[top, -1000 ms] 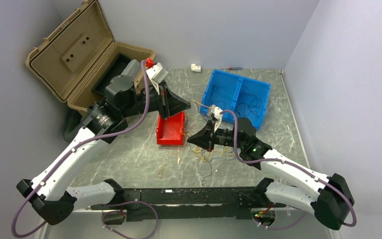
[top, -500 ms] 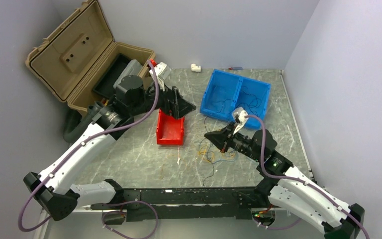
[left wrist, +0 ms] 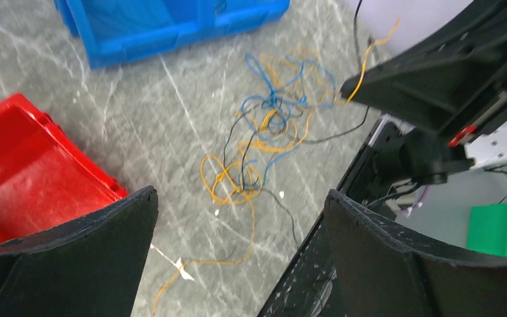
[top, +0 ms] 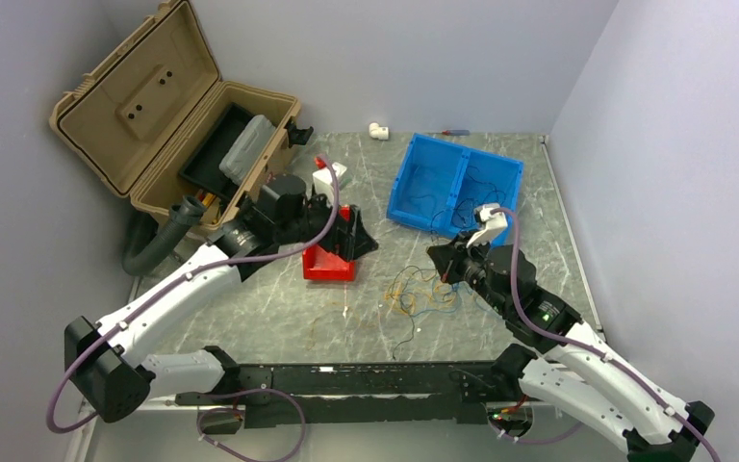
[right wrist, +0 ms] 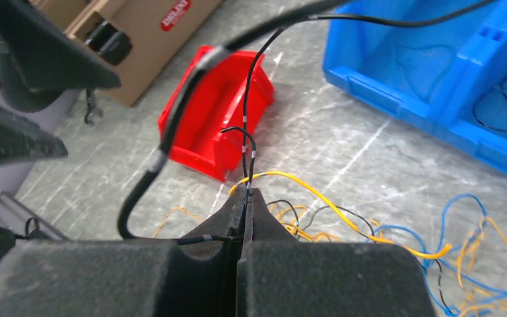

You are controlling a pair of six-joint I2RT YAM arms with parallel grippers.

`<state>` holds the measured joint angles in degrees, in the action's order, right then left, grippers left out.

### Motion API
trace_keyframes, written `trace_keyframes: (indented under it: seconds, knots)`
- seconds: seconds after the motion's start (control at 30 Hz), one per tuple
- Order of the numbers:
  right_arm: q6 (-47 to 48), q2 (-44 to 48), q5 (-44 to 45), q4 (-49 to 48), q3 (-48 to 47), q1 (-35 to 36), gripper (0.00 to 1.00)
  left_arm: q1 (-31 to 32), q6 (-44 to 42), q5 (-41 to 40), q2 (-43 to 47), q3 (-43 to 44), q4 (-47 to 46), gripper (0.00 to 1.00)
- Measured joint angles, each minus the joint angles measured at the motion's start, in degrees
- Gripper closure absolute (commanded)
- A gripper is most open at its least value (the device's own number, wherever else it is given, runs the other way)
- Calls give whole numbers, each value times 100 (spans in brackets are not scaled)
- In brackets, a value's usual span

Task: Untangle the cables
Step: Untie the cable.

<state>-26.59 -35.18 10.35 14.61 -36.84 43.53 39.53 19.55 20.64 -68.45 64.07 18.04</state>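
Observation:
The cables [top: 421, 294] lie as a loose tangle of yellow-orange, blue and black strands on the marble table, and also show in the left wrist view [left wrist: 267, 135]. My right gripper [right wrist: 246, 193] is shut on a thin black cable [right wrist: 245, 142] that rises from its tips. A yellow cable [right wrist: 343, 214] crosses right at the tips; I cannot tell whether it is pinched too. From above, the right gripper [top: 436, 256] hangs just right of and above the tangle. My left gripper [left wrist: 241, 195] stands wide open with nothing between its fingers, over the red bin's [top: 327, 264] right end [top: 361, 237].
A blue two-compartment bin [top: 414, 207] holding dark wires stands at the back right. An open tan case [top: 154, 106] sits at the back left, beside a grey hose [top: 154, 245]. A white pipe elbow [top: 378, 130] lies by the far wall.
My left gripper opened and moved nearer and lower, from behind the red bin to over it. My right gripper shut on the black cable and drew back to the right.

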Motion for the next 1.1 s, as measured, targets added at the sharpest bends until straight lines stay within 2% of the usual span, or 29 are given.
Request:
trace_keyframes:
  seconds: [0.23,0.5,0.67,0.93,1.1]
  knots:
    - [-181,98,553,356,0,-17,100,363,-37,-254,83,-813,-90,5]
    - [-306,42,765,461,0,-37,100,890,46,-660,365,-1504,-295,9]
    - [-365,-90,767,463,-9,-37,100,1167,142,-793,328,-1692,-455,18]
    - [-404,-120,767,461,-9,-61,100,1436,269,-785,-415,-1716,-822,32]
    - [-411,-114,767,463,-9,-70,100,1620,264,-793,-1318,-1639,-881,40]
